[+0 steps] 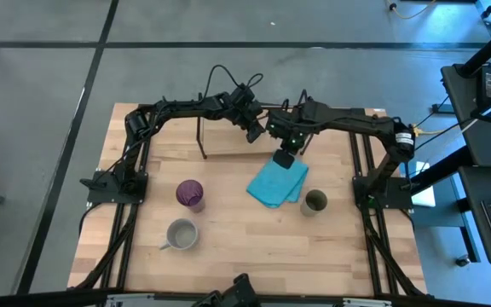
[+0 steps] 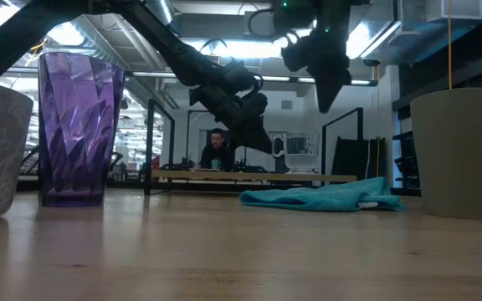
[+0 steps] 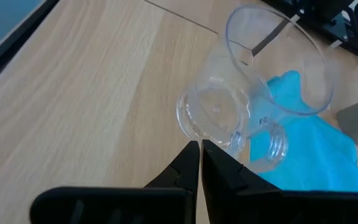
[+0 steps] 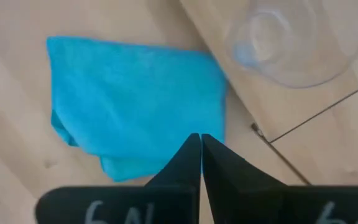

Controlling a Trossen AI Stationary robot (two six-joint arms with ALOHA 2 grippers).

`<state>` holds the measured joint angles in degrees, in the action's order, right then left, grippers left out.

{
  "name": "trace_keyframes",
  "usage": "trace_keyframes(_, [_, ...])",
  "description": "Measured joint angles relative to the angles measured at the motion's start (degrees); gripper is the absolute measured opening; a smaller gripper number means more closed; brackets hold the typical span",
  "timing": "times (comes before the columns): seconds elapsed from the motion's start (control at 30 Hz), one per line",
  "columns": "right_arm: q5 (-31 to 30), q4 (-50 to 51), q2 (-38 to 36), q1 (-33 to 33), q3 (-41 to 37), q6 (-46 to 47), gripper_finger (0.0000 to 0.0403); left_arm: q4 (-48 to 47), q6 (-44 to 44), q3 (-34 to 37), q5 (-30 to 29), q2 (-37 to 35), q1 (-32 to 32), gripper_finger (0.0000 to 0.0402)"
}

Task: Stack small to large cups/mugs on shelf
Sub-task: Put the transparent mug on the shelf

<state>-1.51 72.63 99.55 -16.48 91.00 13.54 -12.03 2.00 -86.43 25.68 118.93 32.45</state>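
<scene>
Even, bright overhead light fills the high view, with only soft, short shadows beside the tumbler (image 1: pixel 190 194) and mug (image 1: pixel 181 234) toward 5 o'clock. The low view is backlit: ceiling lamps glare at 12 o'clock, leaving both arms as dark silhouettes and the near tabletop blurred. In the wrist views the glass (image 3: pixel 253 106) shows pale reflections, and the cloth (image 4: pixel 135 106) looks soft.

Two dark jointed arms, black looping cables, green indicator lights, pointed black jaws
</scene>
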Motion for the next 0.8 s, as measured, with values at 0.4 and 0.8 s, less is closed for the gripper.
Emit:
trace_keyframes(0.4, [2.34, -1.60, 0.00, -4.24, -0.02, 0.99, 0.0017, 2.76, -0.14, 0.00, 0.42, 0.00, -0.92, 0.0011])
trace_keyframes(0.8, [3.64, -2.57, 0.33, -4.14, -2.35, 0.94, 0.0017, 1.90, 0.19, 0.00, 0.54, 0.00, -1.86, 0.0011])
